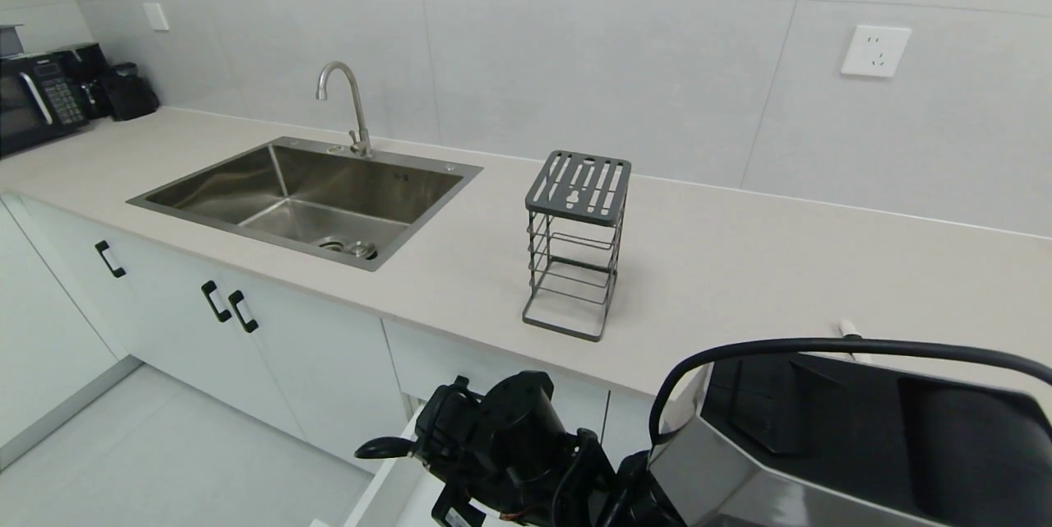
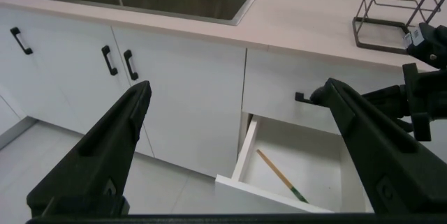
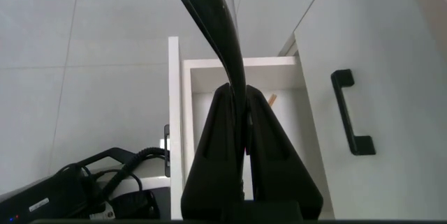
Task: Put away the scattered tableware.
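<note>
My right gripper is shut on the handle of a black utensil and hangs over an open white drawer below the counter. In the head view the utensil's rounded end sticks out from the right gripper above the drawer. A wooden chopstick lies inside the drawer. My left gripper is open with nothing between its fingers, out in front of the cabinets and facing the drawer. A small white item lies on the counter, partly hidden behind my right arm.
A grey wire rack stands on the beige counter, right of the steel sink and its tap. White cabinet doors with black handles run under the counter. A microwave sits at the far left.
</note>
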Tool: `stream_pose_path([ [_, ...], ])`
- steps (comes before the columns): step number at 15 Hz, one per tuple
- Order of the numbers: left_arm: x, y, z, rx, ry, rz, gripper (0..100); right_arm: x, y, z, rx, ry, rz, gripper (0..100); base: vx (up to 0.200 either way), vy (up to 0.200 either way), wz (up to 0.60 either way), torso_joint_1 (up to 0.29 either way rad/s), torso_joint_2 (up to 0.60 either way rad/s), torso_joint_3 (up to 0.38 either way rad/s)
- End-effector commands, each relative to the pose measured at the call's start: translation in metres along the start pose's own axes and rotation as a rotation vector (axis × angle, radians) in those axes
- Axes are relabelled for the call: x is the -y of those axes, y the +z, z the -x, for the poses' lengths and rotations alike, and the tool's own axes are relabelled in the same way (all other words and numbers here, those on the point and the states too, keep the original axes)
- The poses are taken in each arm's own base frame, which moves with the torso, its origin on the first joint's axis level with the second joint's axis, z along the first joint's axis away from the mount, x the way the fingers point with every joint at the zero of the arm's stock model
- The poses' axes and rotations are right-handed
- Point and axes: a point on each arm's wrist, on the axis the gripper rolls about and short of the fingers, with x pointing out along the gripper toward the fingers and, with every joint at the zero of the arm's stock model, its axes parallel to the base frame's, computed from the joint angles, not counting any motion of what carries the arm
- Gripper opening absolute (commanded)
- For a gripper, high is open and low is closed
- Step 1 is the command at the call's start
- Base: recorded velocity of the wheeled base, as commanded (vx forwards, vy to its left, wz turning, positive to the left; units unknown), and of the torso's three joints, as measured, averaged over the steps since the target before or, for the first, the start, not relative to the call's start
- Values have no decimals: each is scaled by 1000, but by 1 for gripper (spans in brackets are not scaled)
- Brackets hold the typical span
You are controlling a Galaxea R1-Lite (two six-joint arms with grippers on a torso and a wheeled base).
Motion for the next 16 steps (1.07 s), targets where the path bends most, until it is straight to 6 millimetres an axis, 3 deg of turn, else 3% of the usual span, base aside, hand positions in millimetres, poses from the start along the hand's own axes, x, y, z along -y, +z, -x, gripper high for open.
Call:
stream_pose_path([
  [1, 0, 0, 0, -1, 0, 0, 100, 0, 0, 0, 1, 0, 0, 0, 0, 0, 0, -276, 544, 276],
  [16, 0, 0, 0, -1, 0, 0, 100, 0, 0, 0, 3, -2, -1, 0, 0, 0, 0, -268, 517, 250],
])
